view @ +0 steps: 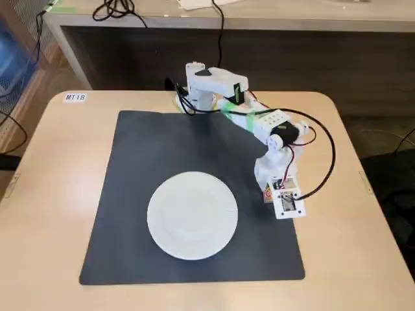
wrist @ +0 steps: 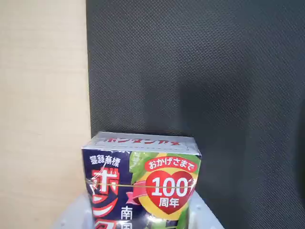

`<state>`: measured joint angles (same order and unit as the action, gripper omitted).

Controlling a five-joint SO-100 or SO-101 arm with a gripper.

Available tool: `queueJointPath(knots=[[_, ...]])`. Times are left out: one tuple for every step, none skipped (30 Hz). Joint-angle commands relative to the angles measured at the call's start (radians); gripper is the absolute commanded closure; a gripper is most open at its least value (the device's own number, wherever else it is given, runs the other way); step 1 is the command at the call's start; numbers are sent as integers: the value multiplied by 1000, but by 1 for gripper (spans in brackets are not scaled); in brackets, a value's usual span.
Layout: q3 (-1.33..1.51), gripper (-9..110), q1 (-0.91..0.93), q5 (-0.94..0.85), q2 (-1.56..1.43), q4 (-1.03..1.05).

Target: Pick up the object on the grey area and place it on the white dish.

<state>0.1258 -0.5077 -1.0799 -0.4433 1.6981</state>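
The packet (wrist: 143, 181) is a small box with red, yellow, green and dark blue print. It fills the bottom of the wrist view, with pale jaw parts on both sides of it. In the fixed view only a red-yellow corner of the packet (view: 266, 193) shows under the white gripper (view: 270, 194), at the right side of the dark grey mat (view: 162, 142). The gripper (wrist: 143, 220) looks shut on the packet. The white dish (view: 192, 215) lies empty on the mat, left of the gripper. The mat's edge (wrist: 214, 71) meets the light wood just beside the packet.
The arm's base (view: 207, 84) stands at the table's back edge with black cables (view: 324, 149) looping to the right. A label (view: 74, 97) is stuck at the back left. Bare wooden tabletop (view: 350, 246) surrounds the mat. A bench (view: 259, 13) runs behind the table.
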Motion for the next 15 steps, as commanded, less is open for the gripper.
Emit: queueJointPath(knots=[[-17, 86, 37, 0, -77, -3], [-17, 86, 43, 0, -97, -2], [-11, 87, 52, 0, -120, -2], [-8, 87, 61, 0, -143, 0], [-8, 87, 72, 0, -164, 0], [-6, 87, 83, 0, -184, 0], [-3, 87, 95, 2, -204, 0], [0, 87, 106, 2, -224, 0], [5, 87, 118, 2, -244, 0], [9, 87, 129, 2, -261, 0], [15, 87, 140, 2, -276, 0], [23, 87, 153, 3, -291, 0], [34, 87, 167, 3, -304, 0], [43, 87, 183, 3, -314, 0], [51, 87, 201, 6, -324, 0]])
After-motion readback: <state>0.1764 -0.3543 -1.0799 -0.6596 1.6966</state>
